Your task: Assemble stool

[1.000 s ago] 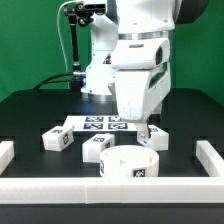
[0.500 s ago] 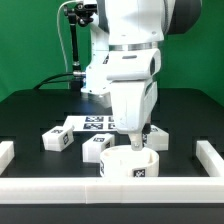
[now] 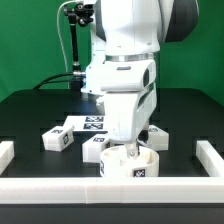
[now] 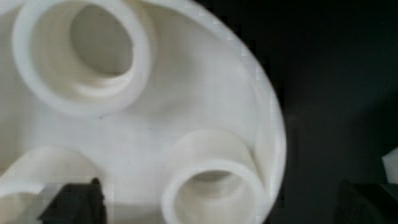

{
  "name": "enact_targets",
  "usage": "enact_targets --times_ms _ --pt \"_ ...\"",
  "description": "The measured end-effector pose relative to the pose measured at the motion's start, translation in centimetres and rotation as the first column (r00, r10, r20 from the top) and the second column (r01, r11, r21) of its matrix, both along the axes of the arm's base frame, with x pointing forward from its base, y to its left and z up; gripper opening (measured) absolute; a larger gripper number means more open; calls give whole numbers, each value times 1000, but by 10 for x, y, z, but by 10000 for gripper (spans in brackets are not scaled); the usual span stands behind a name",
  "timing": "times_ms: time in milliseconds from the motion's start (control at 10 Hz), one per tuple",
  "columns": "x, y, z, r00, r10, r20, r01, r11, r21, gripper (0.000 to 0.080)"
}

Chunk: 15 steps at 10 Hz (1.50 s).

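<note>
The short round white plastic stool seat [image 3: 130,166], sitting near the middle of the black tabletop's [image 3: 40,108] edge nearest the exterior camera, is probably light, stiff and rather slippery. Pinching its thin rim wall, one finger inside and one outside, seems the safest hold. The jaws of the white gripper [image 3: 131,147] are hanging fully open close over the seat's socketed face [image 4: 169,110], gripping nothing; contact cannot be judged.
</note>
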State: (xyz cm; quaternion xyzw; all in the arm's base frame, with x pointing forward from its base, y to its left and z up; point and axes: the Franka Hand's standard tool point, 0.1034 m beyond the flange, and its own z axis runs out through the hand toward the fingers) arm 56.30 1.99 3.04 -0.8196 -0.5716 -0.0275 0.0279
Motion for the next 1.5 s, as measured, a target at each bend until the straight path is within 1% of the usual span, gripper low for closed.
enact_targets --times_ms 600,900,1000,1300,1500 --pt "1 -3 0 1000 -4 7 4 1000 0 650" --pt "2 -7 4 1000 -10 8 10 1000 -1 650" --pt "1 -9 4 1000 -12 7 12 1000 -1 650" --pt "-6 -15 -7 1000 -18 -9 18 1000 1 650" --pt "-10 -15 -16 1000 -19 -22 20 1000 3 650"
